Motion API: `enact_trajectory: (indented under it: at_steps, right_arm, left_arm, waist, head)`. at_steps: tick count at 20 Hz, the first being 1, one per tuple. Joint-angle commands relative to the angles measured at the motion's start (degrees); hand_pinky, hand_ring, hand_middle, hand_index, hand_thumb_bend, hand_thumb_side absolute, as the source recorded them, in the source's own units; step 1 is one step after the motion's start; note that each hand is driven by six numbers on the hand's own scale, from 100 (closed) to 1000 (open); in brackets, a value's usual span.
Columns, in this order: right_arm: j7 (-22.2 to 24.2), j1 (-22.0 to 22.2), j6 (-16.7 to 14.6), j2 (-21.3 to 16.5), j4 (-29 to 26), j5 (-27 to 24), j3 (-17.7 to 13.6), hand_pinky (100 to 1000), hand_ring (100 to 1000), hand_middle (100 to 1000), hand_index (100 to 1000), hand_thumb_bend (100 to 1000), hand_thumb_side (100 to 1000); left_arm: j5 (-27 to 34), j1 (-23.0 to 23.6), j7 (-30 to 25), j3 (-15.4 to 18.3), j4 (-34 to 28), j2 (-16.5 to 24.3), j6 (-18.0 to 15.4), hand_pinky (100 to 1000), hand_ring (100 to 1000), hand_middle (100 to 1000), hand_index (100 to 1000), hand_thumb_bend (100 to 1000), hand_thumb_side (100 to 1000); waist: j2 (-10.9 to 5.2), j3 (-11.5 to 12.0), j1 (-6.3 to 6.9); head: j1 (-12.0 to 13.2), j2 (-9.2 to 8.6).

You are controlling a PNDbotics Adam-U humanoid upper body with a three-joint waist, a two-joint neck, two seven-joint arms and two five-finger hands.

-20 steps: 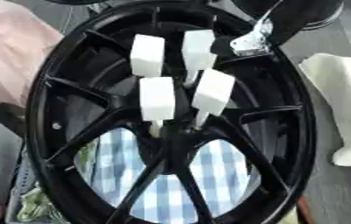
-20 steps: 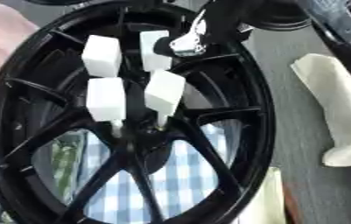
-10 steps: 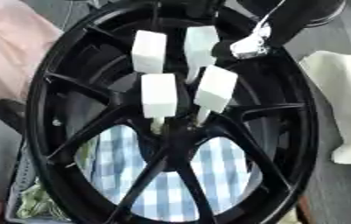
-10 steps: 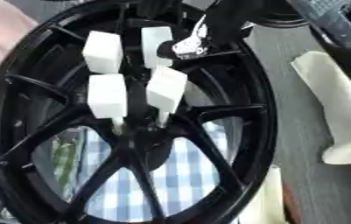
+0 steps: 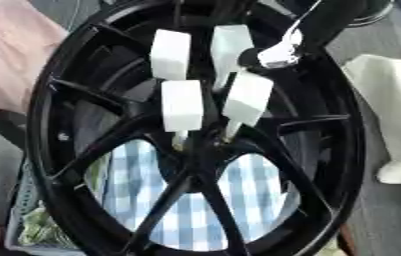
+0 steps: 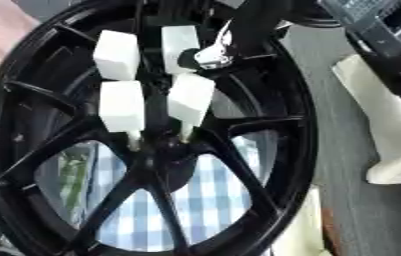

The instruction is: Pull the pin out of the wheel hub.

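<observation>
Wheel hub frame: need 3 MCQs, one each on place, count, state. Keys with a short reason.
1. Where is the right hand?
A. at the upper-right white pin
B. at the rim's bottom edge
C. on the pink cloth

2. How many white pins stand in the wheel hub?
A. two
B. four
C. six

3. What state is the lower-right pin in?
A. lying on the table
B. seated in the hub, leaning
C. held clear of the wheel

Key: 1 A, the hand's silver and black parts sit beside the upper-right pin; 2 B, four white blocks cluster over the hub; 3 B, its stem reaches the hub and its block tilts right.
</observation>
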Motion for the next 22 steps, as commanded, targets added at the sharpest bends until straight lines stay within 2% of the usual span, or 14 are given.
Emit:
enact_trajectory:
  at_steps: [1, 9, 15, 16, 22]
  right_arm:
    - [0.1, -0.6, -0.3, -0.7, 0.3, 1.0, -0.5, 844, 844, 764, 849, 323, 424]
    - [0.6, -0.3, -0.6, -0.5, 0.8, 1.6, -0.2, 834, 836, 690, 825, 321, 445]
    - [0.5, -0.1, -0.8, -0.2, 1.6, 1.5, -0.3, 825, 822, 629, 769, 273, 452]
    - [0.2, -0.1, -0.8, -0.1, 1.8, 1.2, -0.4, 821, 806, 598, 738, 243, 444]
    - [-2.8, -0.1, -0.4, 0.3, 2.5, -0.2, -0.5, 803, 755, 528, 660, 202, 380]
  left_arm:
    - [0.1, -0.2, 0.1, 0.8, -0.9, 0.9, -0.2, 779, 890, 779, 801, 303, 771]
    - [0.1, -0.1, 0.2, 0.8, -0.9, 0.8, -0.2, 779, 890, 779, 799, 301, 773]
    - [0.0, 0.0, 0.2, 0.9, -0.9, 0.6, -0.2, 779, 890, 778, 796, 301, 774]
    - [0.0, 0.0, 0.3, 0.9, -0.9, 0.6, -0.2, 779, 890, 777, 794, 300, 775]
    - [0.0, 0.1, 0.4, 1.0, -0.9, 0.4, -0.3, 779, 890, 775, 791, 301, 774]
  waist:
    - [-1.02, 0.1, 0.35]
    - [-0.85, 0.1, 0.34]
    - [-0.75, 0.2, 0.31]
    - [-0.75, 0.2, 0.31]
    - [-0.75, 0.3, 0.25]
  head:
    - [-0.2, 0.12]
    - [-0.2, 0.33]
    - [-0.3, 0.31]
    - [-0.3, 0.34]
    - [-0.4, 0.31]
